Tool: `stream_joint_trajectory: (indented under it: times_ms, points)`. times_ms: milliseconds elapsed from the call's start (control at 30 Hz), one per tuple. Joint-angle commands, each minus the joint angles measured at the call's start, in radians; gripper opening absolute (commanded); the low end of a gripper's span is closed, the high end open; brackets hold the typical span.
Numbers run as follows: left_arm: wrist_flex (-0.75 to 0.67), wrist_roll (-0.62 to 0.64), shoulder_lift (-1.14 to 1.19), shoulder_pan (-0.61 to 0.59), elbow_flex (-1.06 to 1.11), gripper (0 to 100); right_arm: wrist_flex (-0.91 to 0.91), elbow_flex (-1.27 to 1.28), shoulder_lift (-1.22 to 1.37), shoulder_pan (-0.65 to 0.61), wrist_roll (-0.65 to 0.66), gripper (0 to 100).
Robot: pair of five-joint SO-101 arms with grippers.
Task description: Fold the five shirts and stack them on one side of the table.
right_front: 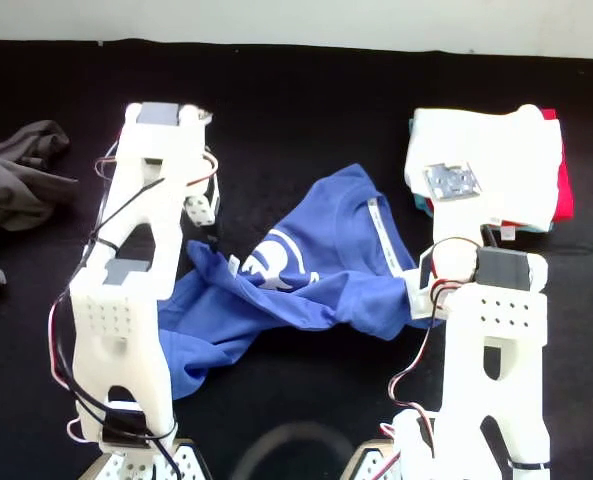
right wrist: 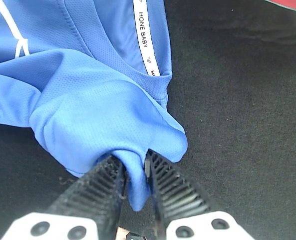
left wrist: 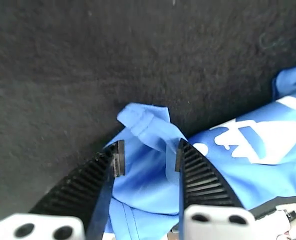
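A blue shirt [right_front: 306, 275] with a white emblem lies crumpled across the middle of the black table. My right gripper [right wrist: 134, 172] is shut on a bunched fold of the blue shirt [right wrist: 88, 100] near its collar; in the high view this gripper [right_front: 423, 295] is at the shirt's right end. My left gripper [left wrist: 148, 157] stands open over a folded corner of the blue shirt [left wrist: 148, 125], with cloth between its fingers. In the high view this gripper [right_front: 204, 222] is at the shirt's left edge. A stack of folded shirts [right_front: 496, 170], white on top of red and teal, sits at the back right.
A dark grey shirt [right_front: 16, 180] lies crumpled at the table's left edge. Black cloth covers the table [right_front: 306, 110]. Bare table lies behind the blue shirt and in front of it between the two arm bases.
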Motion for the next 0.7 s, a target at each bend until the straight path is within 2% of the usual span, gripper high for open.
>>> stream_joint_trajectory:
  times_ms: [0,400,667]
  points:
    - [0.014,0.011,0.013,0.008,-0.053,18,-0.015,0.001,-0.024,0.007,-0.005,0.6]
    - [0.017,0.011,0.142,0.012,-0.054,18,-0.015,0.001,-0.024,0.007,-0.005,0.6]
    - [-0.095,0.011,0.189,0.019,-0.054,18,-0.015,0.001,-0.024,0.007,-0.009,0.6]
